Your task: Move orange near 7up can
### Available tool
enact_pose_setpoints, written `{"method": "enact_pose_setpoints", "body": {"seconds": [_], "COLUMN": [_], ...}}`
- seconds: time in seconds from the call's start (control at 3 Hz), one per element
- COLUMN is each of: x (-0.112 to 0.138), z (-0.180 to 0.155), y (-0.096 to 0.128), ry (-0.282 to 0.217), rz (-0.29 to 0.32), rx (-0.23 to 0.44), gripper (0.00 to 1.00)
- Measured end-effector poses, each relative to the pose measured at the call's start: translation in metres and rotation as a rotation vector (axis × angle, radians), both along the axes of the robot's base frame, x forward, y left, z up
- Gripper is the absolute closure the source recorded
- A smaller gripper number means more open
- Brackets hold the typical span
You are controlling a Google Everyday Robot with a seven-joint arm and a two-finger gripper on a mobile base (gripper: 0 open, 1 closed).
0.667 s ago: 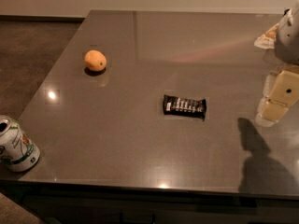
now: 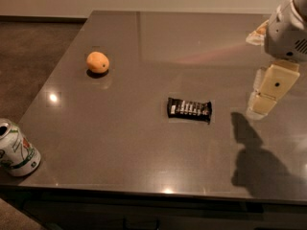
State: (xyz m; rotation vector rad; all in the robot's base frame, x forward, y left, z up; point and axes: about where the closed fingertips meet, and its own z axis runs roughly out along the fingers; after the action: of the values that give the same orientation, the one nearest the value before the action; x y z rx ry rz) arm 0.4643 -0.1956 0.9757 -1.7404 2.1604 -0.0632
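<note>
Far right of the view: cream-coloured blocky gripper below a white-grey arm housing, hanging over the right part of the glossy grey-brown table top. Seen side-on, spread fully open. Nothing visibly held, nothing touched. Dark shadow of arm cast on the table just below and toward the near edge.

Well apart from the gripper, on the far left part of the table: small round orange-yellow fruit, the orange, smooth matte skin, resting alone on its own small dark shadow.

At the near left corner, close to the table edge: white and green aluminium 7up can, red spot on the label, standing upright, silver top turned up. Well apart from the orange, most of the table's left side between them.

Near the table's middle: black rectangular snack bar wrapper, lying flat, between fruit and gripper, touching neither.

Beyond the left table edge: brown carpet floor.
</note>
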Motion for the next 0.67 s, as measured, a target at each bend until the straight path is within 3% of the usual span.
{"method": "enact_pose_setpoints", "body": {"seconds": [0.67], "x": [0.063], "z": [-0.019], "y": [0.065], "ry": [-0.021], "rz": [0.064], "rx": [0.055], "gripper": [0.0]}}
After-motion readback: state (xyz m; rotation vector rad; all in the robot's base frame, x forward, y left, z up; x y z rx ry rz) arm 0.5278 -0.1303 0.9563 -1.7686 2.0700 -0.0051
